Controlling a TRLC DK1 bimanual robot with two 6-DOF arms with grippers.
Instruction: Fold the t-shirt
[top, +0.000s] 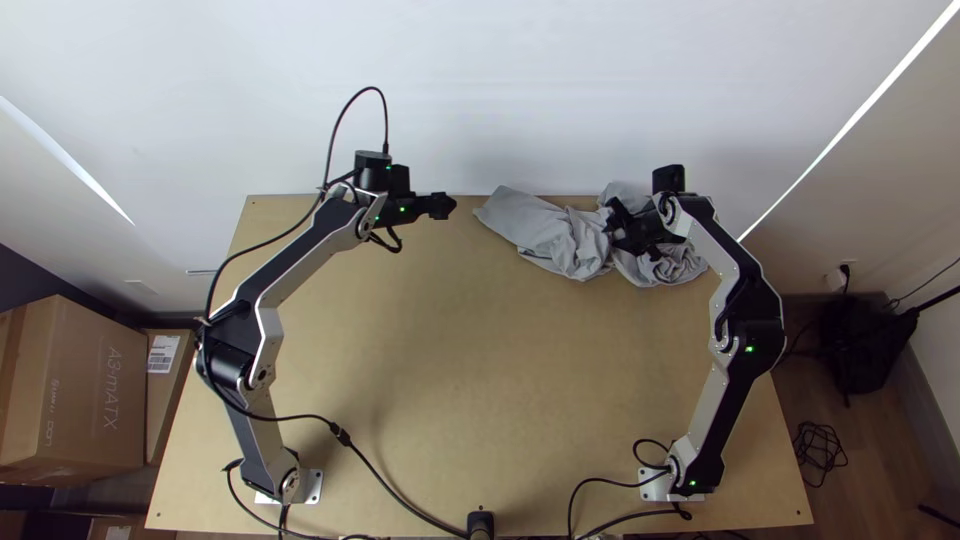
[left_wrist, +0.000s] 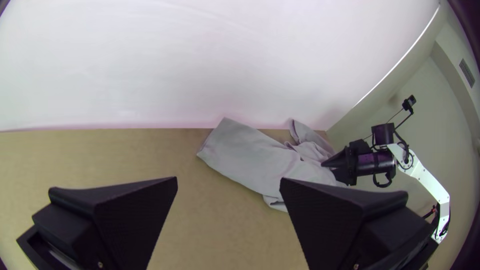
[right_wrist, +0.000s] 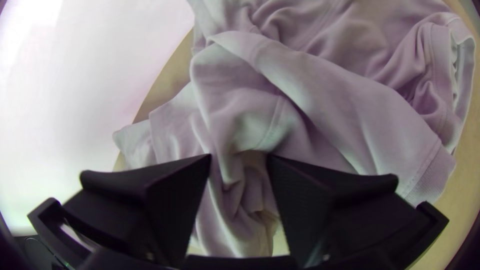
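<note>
Top view: high, steeply down, t-shirt (top: 540, 228) far off. Left wrist: lower, left of t-shirt, facing it. Right wrist: close, facing it. Shared: t-shirt.

Grey t-shirt (top: 545, 230), bunched, v. creased, far R of table (top: 450, 350)

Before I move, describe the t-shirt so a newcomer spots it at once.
On the wooden table, go to the far edge, right of the middle. The t-shirt lies bunched beneath the right gripper: limp, wrinkled grey cloth, unlike the rigid black-and-silver arm.
</note>
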